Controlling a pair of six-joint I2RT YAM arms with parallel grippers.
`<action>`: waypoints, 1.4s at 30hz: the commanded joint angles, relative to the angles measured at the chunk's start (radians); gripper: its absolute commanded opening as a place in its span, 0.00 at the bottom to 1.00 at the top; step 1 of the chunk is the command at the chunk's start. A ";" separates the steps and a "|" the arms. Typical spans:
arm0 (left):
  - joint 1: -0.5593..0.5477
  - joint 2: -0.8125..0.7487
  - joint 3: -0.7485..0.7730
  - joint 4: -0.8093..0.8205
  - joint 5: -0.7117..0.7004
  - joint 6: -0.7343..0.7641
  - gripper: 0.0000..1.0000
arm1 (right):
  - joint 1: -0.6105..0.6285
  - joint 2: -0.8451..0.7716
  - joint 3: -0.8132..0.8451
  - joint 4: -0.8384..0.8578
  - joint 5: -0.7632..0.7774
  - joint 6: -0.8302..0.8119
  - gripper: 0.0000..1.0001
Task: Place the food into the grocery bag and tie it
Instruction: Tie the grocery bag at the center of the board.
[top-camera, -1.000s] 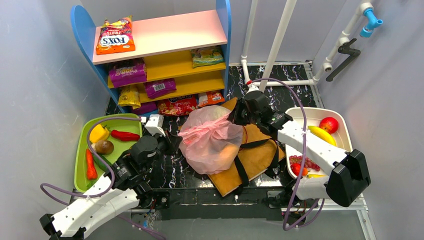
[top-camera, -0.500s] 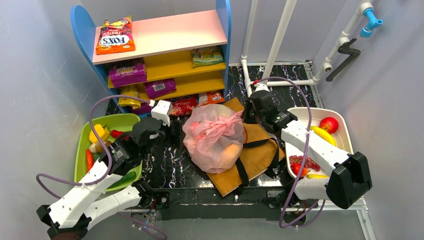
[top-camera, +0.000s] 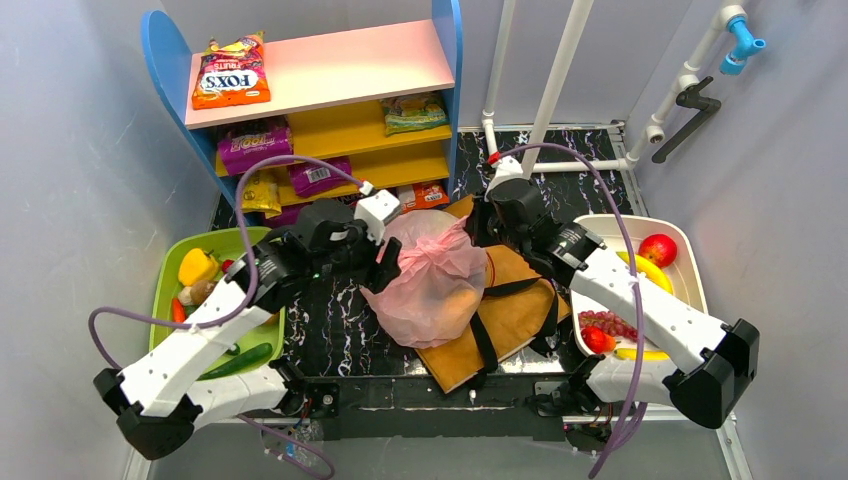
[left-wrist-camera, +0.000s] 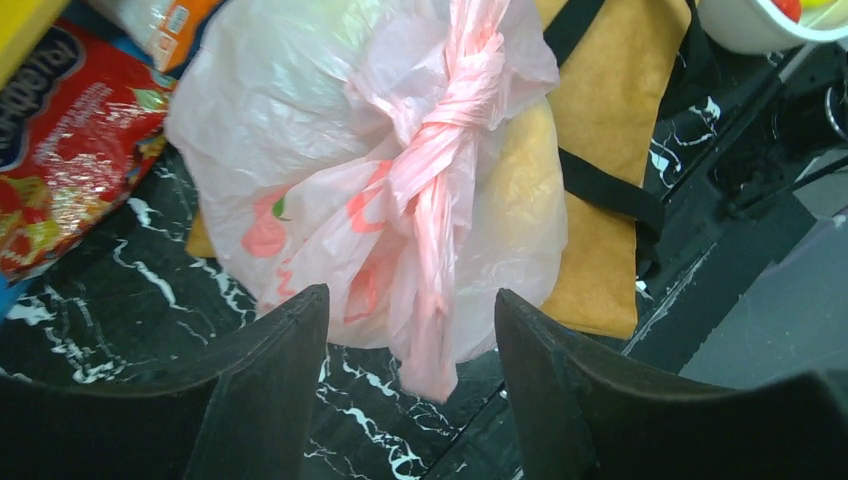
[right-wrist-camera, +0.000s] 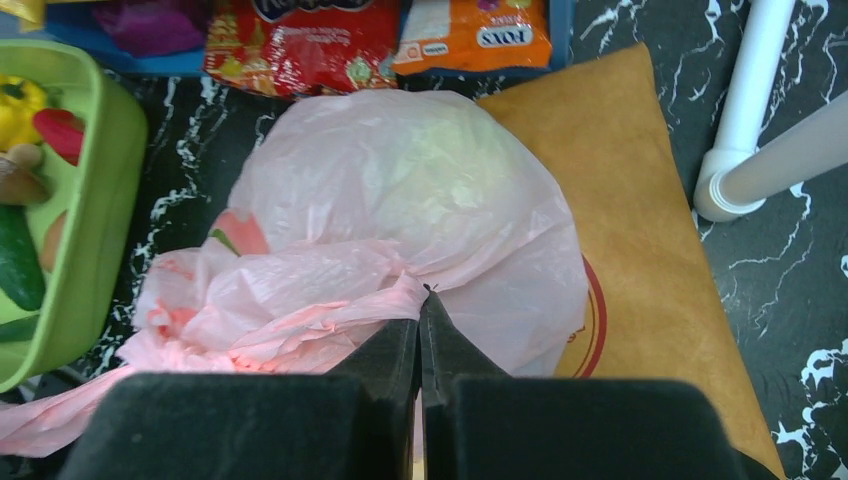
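The pink grocery bag (top-camera: 430, 280) lies bulging on a brown paper bag, its handles twisted into a knot (left-wrist-camera: 452, 105). Something orange-yellow (top-camera: 456, 300) shows through its thin plastic; other food inside is hidden. My left gripper (top-camera: 386, 248) is at the bag's left side and open. In the left wrist view a loose pink handle end (left-wrist-camera: 432, 340) hangs between the spread fingers of the left gripper (left-wrist-camera: 410, 300) without being pinched. My right gripper (top-camera: 472, 228) is at the bag's upper right. In the right wrist view the right gripper (right-wrist-camera: 422, 295) is shut on a pink handle strand (right-wrist-camera: 330, 320) of the grocery bag (right-wrist-camera: 420, 190).
The brown paper bag (top-camera: 515, 300) with black straps lies under the pink one. A green tray (top-camera: 165, 300) of vegetables sits at the left, a white tub (top-camera: 690, 270) of fruit at the right. A shelf (top-camera: 330, 70) with snack packets stands behind, white pipes (top-camera: 560, 70) beside it.
The left arm rose a little and shifted slightly right at the bag's left side, and its gripper opened. The right gripper stayed shut at the bag's top; the bag shifted slightly.
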 joint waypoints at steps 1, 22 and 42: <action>0.000 0.027 -0.051 0.091 0.086 0.007 0.57 | 0.023 -0.040 0.057 0.004 0.025 -0.020 0.01; 0.000 0.053 -0.116 0.162 0.063 -0.047 0.35 | 0.047 -0.041 0.070 0.005 0.043 -0.030 0.01; 0.002 0.001 -0.159 0.186 0.029 -0.094 0.40 | 0.048 -0.042 0.074 0.001 0.035 -0.032 0.01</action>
